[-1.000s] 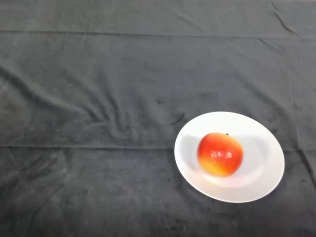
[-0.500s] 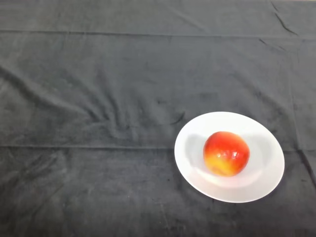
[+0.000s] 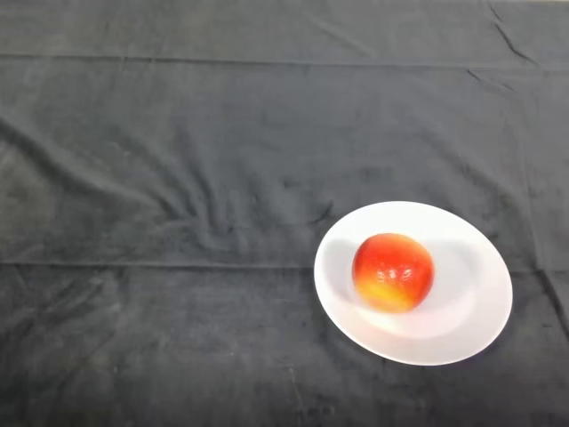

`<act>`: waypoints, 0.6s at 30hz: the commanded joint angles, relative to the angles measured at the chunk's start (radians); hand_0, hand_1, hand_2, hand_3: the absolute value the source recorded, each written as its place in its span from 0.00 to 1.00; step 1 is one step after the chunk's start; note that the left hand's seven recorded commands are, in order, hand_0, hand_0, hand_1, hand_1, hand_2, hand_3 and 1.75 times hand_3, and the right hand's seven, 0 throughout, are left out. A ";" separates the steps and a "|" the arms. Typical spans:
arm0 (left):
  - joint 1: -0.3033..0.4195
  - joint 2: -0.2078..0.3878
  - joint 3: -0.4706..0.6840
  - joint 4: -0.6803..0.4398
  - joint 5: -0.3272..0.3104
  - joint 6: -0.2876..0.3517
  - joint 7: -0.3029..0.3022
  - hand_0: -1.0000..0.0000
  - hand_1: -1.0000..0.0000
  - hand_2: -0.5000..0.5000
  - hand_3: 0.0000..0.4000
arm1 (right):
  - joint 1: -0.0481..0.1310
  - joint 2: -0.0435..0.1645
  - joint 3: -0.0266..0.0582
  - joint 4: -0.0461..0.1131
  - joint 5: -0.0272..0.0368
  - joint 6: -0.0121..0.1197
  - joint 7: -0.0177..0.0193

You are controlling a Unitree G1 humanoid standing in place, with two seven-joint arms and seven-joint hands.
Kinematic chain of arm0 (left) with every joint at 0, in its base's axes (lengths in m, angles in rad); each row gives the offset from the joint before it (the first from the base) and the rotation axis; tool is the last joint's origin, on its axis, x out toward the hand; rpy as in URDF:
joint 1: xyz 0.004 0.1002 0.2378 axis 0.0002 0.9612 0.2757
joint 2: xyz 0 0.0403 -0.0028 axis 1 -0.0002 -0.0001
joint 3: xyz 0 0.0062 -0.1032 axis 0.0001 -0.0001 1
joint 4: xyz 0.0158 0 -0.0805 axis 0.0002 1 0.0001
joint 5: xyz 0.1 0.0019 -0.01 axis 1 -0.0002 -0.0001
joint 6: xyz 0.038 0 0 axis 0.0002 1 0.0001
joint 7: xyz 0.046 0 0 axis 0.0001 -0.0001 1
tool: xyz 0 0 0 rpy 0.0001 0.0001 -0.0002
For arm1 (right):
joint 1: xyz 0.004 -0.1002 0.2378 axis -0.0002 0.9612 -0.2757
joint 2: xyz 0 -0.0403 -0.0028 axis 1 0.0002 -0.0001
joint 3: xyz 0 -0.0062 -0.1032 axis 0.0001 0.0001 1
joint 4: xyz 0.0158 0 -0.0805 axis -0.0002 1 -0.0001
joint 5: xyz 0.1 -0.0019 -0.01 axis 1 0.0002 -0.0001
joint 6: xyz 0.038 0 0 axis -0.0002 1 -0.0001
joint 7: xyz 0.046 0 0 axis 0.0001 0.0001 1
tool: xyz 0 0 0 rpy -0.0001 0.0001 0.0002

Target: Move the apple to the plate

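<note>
One apple (image 3: 393, 271) and one plate (image 3: 471, 325) are all that sit on the counter (image 3: 178, 178), and no part of the robot shows in the head view, so the state of the fingers cannot be told.

Nearest the camera, along the lower edge, the dark cloth (image 3: 160, 356) lies in soft, shallow wrinkles, with a faint horizontal fold line running across just above them.

Farther in, at the lower right, stands the white round plate, flat on the cloth. Its near rim is bare and its right rim lies close to the right edge of the view. The apple rests on the plate, a little left of the plate's centre and somewhat toward its far side, well inside the rim all round. It is red over most of its skin, turning yellow-orange on the lower near side, with small bright glints on top. A soft shadow falls on the plate to the apple's right.

Beyond the plate, the cloth bunches into several slanting creases in the middle and left of the view. Farther still, a long straight seam crosses the cloth from side to side, and a few short creases mark the far right corner.
</note>
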 commanded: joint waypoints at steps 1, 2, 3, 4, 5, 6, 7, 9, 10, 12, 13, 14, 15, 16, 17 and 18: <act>0.013 0.028 0.009 -0.012 0.025 0.016 -0.007 1.00 1.00 0.50 0.00 | -0.015 -0.019 -0.0040 0.000 0.0182 -0.009 0.0021; 0.012 0.028 0.010 -0.012 0.027 0.017 -0.008 1.00 1.00 0.50 0.00 | -0.015 -0.019 -0.0039 0.000 0.0182 -0.009 0.0020; 0.012 0.028 0.011 -0.013 0.028 0.018 -0.008 1.00 1.00 0.50 0.00 | -0.015 -0.019 -0.0039 0.000 0.0182 -0.009 0.0020; 0.012 0.027 0.012 -0.013 0.030 0.018 -0.008 1.00 1.00 0.50 0.00 | -0.015 -0.019 -0.0039 0.000 0.0182 -0.009 0.0020; 0.012 0.027 0.013 -0.014 0.031 0.019 -0.008 1.00 1.00 0.50 0.00 | -0.015 -0.019 -0.0039 0.000 0.0182 -0.009 0.0020; 0.012 0.026 0.014 -0.014 0.033 0.019 -0.008 1.00 1.00 0.50 0.00 | -0.015 -0.019 -0.0039 0.000 0.0182 -0.009 0.0020; 0.011 0.026 0.015 -0.015 0.035 0.019 -0.008 1.00 1.00 0.50 0.00 | -0.015 -0.019 -0.0039 0.000 0.0182 -0.009 0.0020; 0.010 0.024 0.016 -0.016 0.038 0.020 -0.008 1.00 1.00 0.50 0.00 | -0.015 -0.019 -0.0039 0.000 0.0182 -0.009 0.0020; 0.009 0.024 0.017 -0.016 0.040 0.021 -0.008 1.00 1.00 0.50 0.00 | -0.015 -0.019 -0.0039 0.000 0.0181 -0.009 0.0020; 0.009 0.023 0.019 -0.017 0.043 0.022 -0.010 1.00 1.00 0.50 0.00 | -0.015 -0.019 -0.0039 -0.001 0.0181 -0.009 0.0020; 0.009 0.023 0.020 -0.018 0.045 0.023 -0.010 1.00 1.00 0.50 0.00 | -0.015 -0.019 -0.0039 -0.001 0.0181 -0.009 0.0020; 0.009 0.022 0.021 -0.018 0.046 0.023 -0.011 1.00 1.00 0.50 0.00 | -0.015 -0.019 -0.0039 -0.001 0.0181 -0.009 0.0020; 0.008 0.022 0.022 -0.018 0.048 0.024 -0.011 1.00 1.00 0.50 0.00 | -0.015 -0.019 -0.0039 -0.001 0.0181 -0.009 0.0020; 0.008 0.022 0.023 -0.019 0.049 0.024 -0.012 1.00 1.00 0.50 0.00 | -0.015 -0.019 -0.0039 -0.001 0.0181 -0.009 0.0019; 0.008 0.022 0.023 -0.019 0.051 0.025 -0.012 1.00 1.00 0.50 0.00 | -0.015 -0.019 -0.0039 -0.001 0.0181 -0.009 0.0019; 0.008 0.021 0.024 -0.019 0.052 0.025 -0.012 1.00 1.00 0.50 0.00 | -0.015 -0.019 -0.0039 -0.001 0.0181 -0.009 0.0019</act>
